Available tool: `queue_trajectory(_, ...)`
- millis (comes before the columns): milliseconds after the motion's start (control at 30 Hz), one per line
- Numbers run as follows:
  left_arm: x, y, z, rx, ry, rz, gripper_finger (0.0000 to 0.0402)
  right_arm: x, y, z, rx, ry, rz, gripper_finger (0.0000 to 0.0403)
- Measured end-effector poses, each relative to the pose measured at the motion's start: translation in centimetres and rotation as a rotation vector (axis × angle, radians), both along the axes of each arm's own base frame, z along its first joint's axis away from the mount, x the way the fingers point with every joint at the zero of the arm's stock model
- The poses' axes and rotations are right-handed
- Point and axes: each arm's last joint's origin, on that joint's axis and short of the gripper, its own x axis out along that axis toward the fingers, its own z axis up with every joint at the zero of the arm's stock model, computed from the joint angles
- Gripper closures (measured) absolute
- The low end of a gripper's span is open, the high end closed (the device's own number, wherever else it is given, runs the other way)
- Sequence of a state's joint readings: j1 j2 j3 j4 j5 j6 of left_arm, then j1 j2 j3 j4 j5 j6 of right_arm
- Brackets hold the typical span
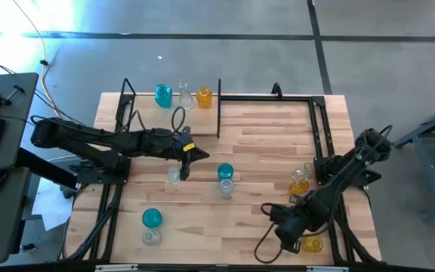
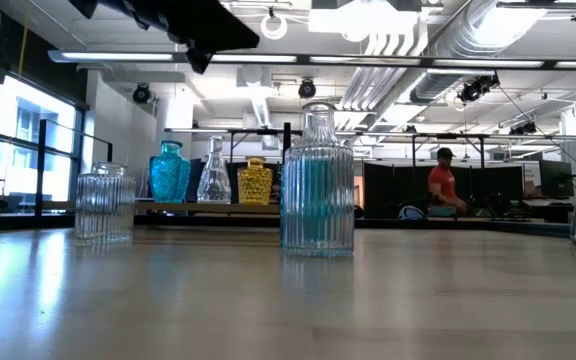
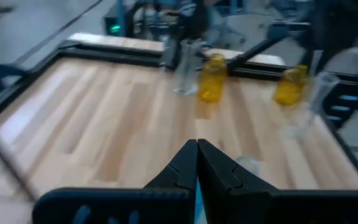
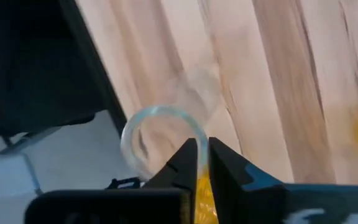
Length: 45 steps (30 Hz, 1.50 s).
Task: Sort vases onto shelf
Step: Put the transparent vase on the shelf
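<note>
Grey concrete floor surrounds a light-wood counter [image 1: 248, 151] framed by black rails, seen from the high view. At the counter's far left corner stands the shelf [image 1: 174, 107], carrying a teal vase [image 1: 163, 95], a clear vase [image 1: 185, 97] and an amber vase [image 1: 204, 97] in a row. Left hand [image 1: 201, 155] hovers over the counter's middle-left, fingers pressed together, empty; a clear vase [image 1: 174, 174] sits just beside it. Teal vase [image 1: 226, 173] with a clear ribbed vase [image 1: 226, 187] touching or nearly so, mid-counter. Near the front left, a teal vase [image 1: 151, 218] and a clear one [image 1: 151, 236] stand together. Right side: amber vase [image 1: 300, 183] and a clear vase [image 1: 308, 172] near the rail. Right hand [image 1: 294, 243] hovers at the front right corner, by an amber vase [image 1: 312, 245].

Low view: open-plan room behind, ducts overhead, a person in a red top [image 2: 442, 187] far off. Ribbed clear vase [image 2: 317, 183] stands front and centre, another ribbed vase [image 2: 104, 203] to its left, and the shelf's three vases are behind.

Left wrist view: fingers [image 3: 182, 169] closed flat together, nothing between them; two amber vases [image 3: 212, 78] and clear ones are blurred beyond.

Right wrist view: fingers [image 4: 185, 163] nearly shut, empty, above an amber vase [image 4: 202, 196]; a clear vase's round mouth [image 4: 160, 134] is just beside.
</note>
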<state>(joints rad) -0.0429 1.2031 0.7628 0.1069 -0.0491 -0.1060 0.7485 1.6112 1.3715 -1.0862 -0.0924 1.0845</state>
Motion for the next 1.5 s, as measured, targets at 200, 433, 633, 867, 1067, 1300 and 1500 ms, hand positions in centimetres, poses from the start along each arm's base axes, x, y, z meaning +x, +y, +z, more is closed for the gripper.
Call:
queue_trajectory(200,1.6,-0.5,-0.4,-0.015,-0.086,-0.197,0.0401,2.3,-2.3,3.8,0.019,-0.082,0.078,0.0398)
queue_trajectory(433,2.7,-0.6,-2.3,-0.015,-0.02,-0.212,0.0398,3.3,-4.6,6.2,-0.006,-0.106,0.091,0.0398)
queue_trajectory(633,3.2,-0.9,-3.0,-0.035,0.002,-0.217,0.038,1.9,-2.3,6.2,0.038,-0.056,0.005,0.0348)
queue_trajectory(867,3.0,-1.9,-2.7,-0.028,-0.017,-0.24,0.0359,1.2,0.7,3.6,-0.032,-0.008,-0.024,0.0245)
queue_trajectory(1067,2.9,-2.8,-2.8,-0.032,-0.011,-0.267,0.0355,2.3,1.2,-0.1,-0.07,0.074,-0.016,0.0234)
queue_trajectory(1300,2.8,-3.1,-2.9,-0.033,-0.003,-0.276,0.0355,3.7,0.5,-1.4,-0.103,0.077,0.034,0.0286)
queue_trajectory(1500,2.7,-3.1,-3.2,-0.008,0.035,-0.287,0.0355,4.4,0.4,-2.1,-0.106,0.065,0.173,0.0387)
